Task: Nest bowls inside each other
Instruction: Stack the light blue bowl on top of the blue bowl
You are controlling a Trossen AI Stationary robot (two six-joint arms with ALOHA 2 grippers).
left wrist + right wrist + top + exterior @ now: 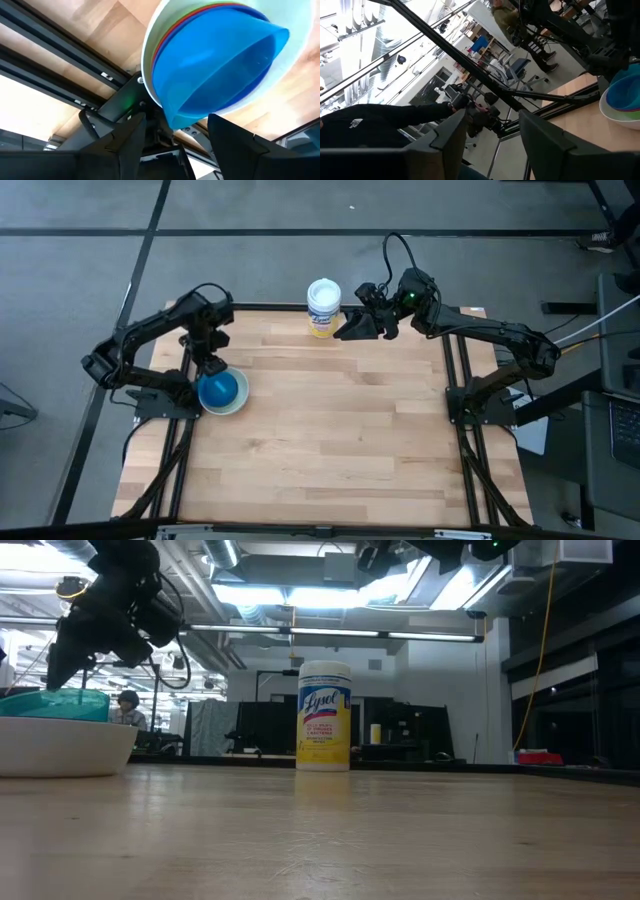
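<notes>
Bowls (pixel 221 391) are sitting nested in one stack near the table's (pixel 330 440) left edge, blue innermost, white outermost.
Left gripper (pixel 212 366) is hovering just above the stack, fingers half open, holding nothing. Right gripper (pixel 352 328) is hanging open and empty, far higher than the canister (pixel 323 307) reading "Lysol" at the far edge. Bare wood is stretching across the middle and near side.

Bright overhead strip lights, blown-out glare

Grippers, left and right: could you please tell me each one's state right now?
Left gripper: open, empty, above the stacked bowls.
Right gripper: open, empty, high above the table.
</notes>
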